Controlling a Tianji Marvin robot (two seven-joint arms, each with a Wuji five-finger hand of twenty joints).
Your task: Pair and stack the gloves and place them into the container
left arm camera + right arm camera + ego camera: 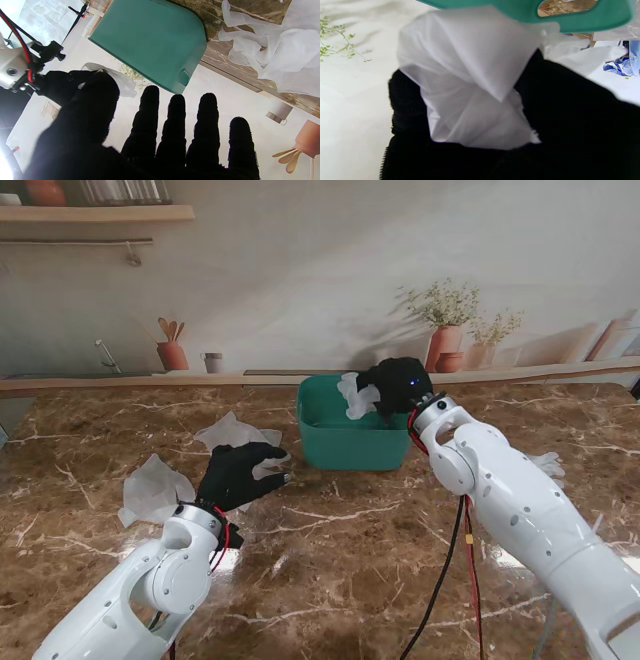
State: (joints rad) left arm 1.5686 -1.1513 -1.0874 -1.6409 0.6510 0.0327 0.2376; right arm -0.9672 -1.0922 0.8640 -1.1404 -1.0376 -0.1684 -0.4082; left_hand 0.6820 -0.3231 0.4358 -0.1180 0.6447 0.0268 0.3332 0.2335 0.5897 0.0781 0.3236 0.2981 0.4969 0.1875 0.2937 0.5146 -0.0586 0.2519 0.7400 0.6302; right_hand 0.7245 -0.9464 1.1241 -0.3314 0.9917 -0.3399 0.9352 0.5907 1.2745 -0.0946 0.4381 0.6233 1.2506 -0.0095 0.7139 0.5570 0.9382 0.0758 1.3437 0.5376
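On the brown marble table [330, 570] before a kitchen-mural wall [300, 270], the right hand [397, 388] pinches a white glove [356, 395] over the green container [350, 442], while the left hand [240, 475] hovers with fingers spread.

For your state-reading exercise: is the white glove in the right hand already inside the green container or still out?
Still out. The right hand holds the bunched glove above the container rim, not released.

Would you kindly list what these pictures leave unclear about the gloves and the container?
- Container floor: the stand view shows little of it past the near wall; the wrist views show only its outside.
- How many gloves the right hand holds: its white bundle is crumpled, in every view.
- Glove beside the right arm: mostly hidden by the arm in the stand view.
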